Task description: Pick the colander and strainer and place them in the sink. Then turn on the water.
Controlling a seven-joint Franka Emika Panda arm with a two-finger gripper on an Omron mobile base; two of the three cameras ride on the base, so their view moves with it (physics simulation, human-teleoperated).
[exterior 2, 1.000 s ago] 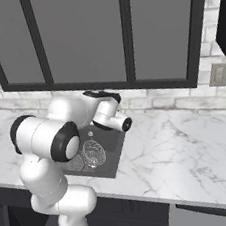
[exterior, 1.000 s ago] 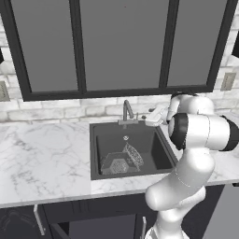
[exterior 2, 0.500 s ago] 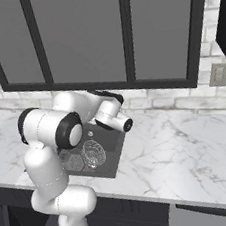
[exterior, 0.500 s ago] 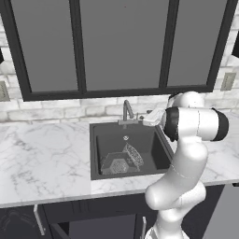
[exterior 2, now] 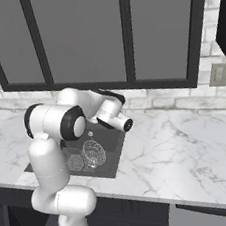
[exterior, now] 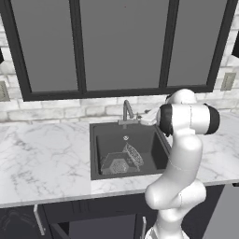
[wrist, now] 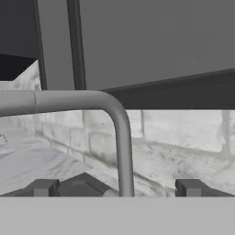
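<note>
The colander (exterior: 116, 164) and the strainer (exterior: 134, 154) both lie inside the sink (exterior: 98, 140), side by side on its dark bottom; the colander is toward the front left and the strainer stands tilted just to its right, very close to it, but I cannot tell if they touch. In the right base view the same two things are seen in the sink (exterior 2: 115, 152), the colander (exterior 2: 74, 162) left of the strainer (exterior 2: 94, 153). The sink is set into the white marble tabletop (exterior: 42, 158). The grey faucet (exterior: 127, 111) stands at the rear edge of the sink, and no blue stream of water comes from its spout. The white arm reaches over the right rear corner of the sink, near the faucet. In the hand view the tool (wrist: 116, 187) has its two dark fingertips (wrist: 42, 187) wide apart with nothing clamped, and the curved faucet (wrist: 120, 137) pipe goes down between them, not touching either one. Behind it there is the light brick wall (wrist: 183, 133) and a dark window frame (wrist: 75, 46)
</note>
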